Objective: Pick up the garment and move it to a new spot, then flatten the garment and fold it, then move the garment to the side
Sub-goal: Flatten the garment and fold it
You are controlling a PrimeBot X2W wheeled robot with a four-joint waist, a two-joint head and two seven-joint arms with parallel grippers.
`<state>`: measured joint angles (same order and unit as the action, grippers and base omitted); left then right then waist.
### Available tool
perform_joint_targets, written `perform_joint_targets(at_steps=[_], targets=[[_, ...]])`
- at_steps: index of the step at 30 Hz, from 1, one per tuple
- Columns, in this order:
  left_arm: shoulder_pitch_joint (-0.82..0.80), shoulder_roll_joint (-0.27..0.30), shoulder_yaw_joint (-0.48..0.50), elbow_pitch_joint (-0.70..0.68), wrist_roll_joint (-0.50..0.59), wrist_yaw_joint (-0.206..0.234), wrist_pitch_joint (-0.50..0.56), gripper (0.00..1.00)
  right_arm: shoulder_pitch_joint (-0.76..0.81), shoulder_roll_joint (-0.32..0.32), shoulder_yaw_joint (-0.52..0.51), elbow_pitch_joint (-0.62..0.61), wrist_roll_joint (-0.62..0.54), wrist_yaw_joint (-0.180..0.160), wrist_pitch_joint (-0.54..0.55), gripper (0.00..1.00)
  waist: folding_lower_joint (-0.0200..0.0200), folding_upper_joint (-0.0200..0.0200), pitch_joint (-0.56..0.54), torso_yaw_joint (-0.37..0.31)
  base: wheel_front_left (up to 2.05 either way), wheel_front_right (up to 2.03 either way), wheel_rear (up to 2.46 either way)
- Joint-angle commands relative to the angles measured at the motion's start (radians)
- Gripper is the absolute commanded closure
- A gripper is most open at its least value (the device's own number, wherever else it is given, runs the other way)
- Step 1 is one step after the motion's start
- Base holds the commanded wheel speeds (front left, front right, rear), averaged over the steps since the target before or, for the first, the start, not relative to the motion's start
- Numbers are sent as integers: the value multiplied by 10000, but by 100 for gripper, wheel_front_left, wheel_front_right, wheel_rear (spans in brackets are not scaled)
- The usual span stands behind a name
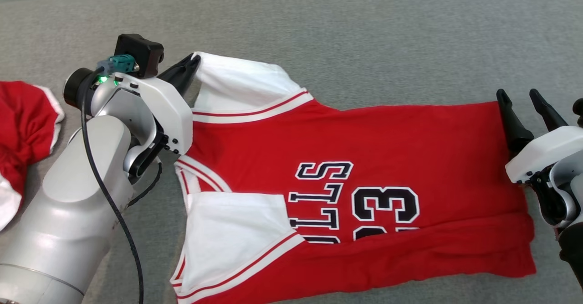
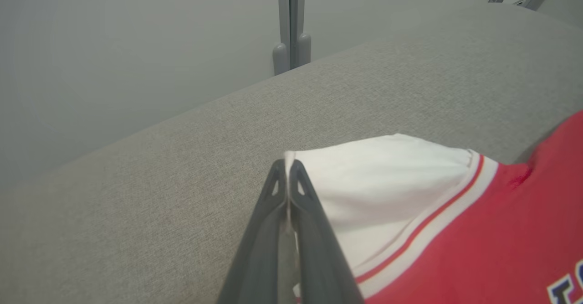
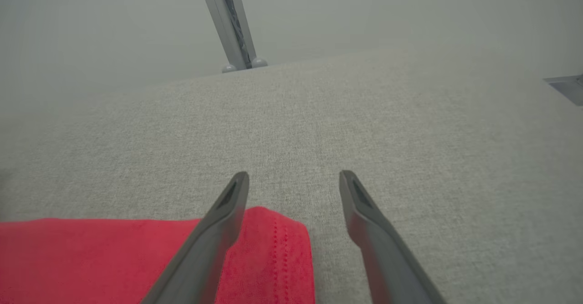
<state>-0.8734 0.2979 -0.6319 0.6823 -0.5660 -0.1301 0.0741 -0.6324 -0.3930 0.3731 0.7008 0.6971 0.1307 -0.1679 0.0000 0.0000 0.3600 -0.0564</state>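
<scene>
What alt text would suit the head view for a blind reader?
A red basketball jersey lies spread on a grey cloth-covered surface. The robot's left gripper is shut on its far white sleeve, the right gripper stands open at the hem; another red garment lies at far left.

Garment (image 1: 387, 131) spread on surface (image 1: 364, 30); left pincer (image 1: 193, 61) at its far-left corner, right pincer (image 1: 518, 95) at far-right corner.

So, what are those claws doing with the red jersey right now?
Left gripper shut on basketball jersey, white shoulder corner. Right gripper open at its hem corner, holding nothing. Second red garment apart, far left.
</scene>
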Motion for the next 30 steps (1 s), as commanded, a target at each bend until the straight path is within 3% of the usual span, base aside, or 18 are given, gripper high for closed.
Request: perform_joint_targets(at_steps=[1,13,14,15,16,17,30], targets=[[-14,-4,-33,-13,-79,10,-67,100,-167,-156,189,210,277,1,197,0,0,0,37,259,0,0,0],[-125,-116,-229,334,-228,9,-384,100,-605,-697,1904,765,1675,1,646,0,0,0,-77,406,0,0,0],[-132,-118,-243,365,-237,9,-399,100,-612,-722,2031,782,1787,-1,639,21,0,0,-89,393,0,0,0],[-141,-119,-251,398,-251,9,-420,100,-625,-746,2134,804,1891,-1,622,55,0,0,-100,381,0,0,0],[-153,-122,-266,426,-259,9,-416,100,-658,-760,2246,828,1990,-1,597,71,0,0,-111,371,0,0,0],[-164,-126,-282,451,-265,9,-430,100,-703,-784,2381,836,2058,-1,569,100,0,0,-121,362,0,0,0],[262,-12,-159,398,-551,61,-879,100,-572,-1068,3108,1071,2368,-1,-940,100,0,0,-586,291,0,0,0]])
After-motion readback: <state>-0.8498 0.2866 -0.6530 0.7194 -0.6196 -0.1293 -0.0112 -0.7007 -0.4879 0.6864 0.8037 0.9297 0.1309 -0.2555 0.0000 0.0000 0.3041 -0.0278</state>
